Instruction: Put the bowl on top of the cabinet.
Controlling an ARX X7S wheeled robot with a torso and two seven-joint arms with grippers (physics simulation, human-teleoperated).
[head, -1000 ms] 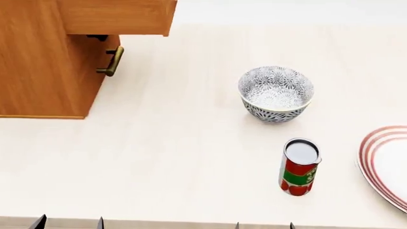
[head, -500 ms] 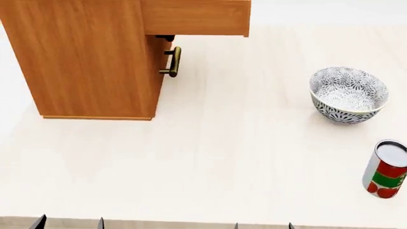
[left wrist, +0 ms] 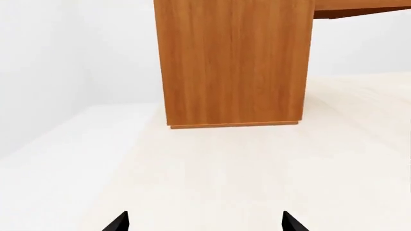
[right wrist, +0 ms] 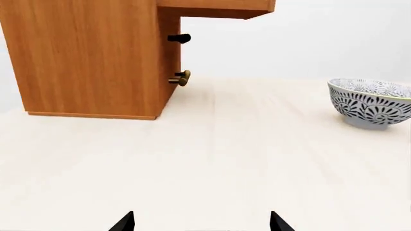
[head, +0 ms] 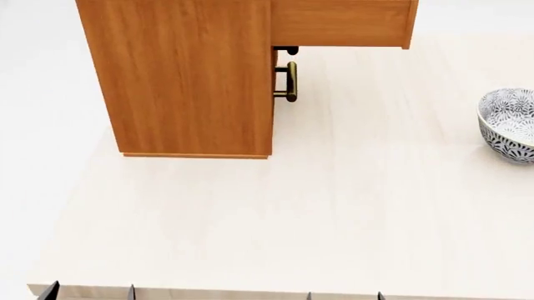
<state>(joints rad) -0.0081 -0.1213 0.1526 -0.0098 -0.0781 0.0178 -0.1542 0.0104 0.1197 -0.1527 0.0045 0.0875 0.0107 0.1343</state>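
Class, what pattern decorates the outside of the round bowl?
Dark grey-blue floral pattern on the round white ceramic bowl, clearest in the right wrist view.

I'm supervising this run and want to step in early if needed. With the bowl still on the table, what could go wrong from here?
1. The bowl sits at the head view's right edge, cut off, so a reach may be poorly guided.
2. An open drawer juts from the cabinet toward the bowl's side; a lifted bowl could hit it.
3. The cabinet's top is out of frame, so placement height is hard to judge.
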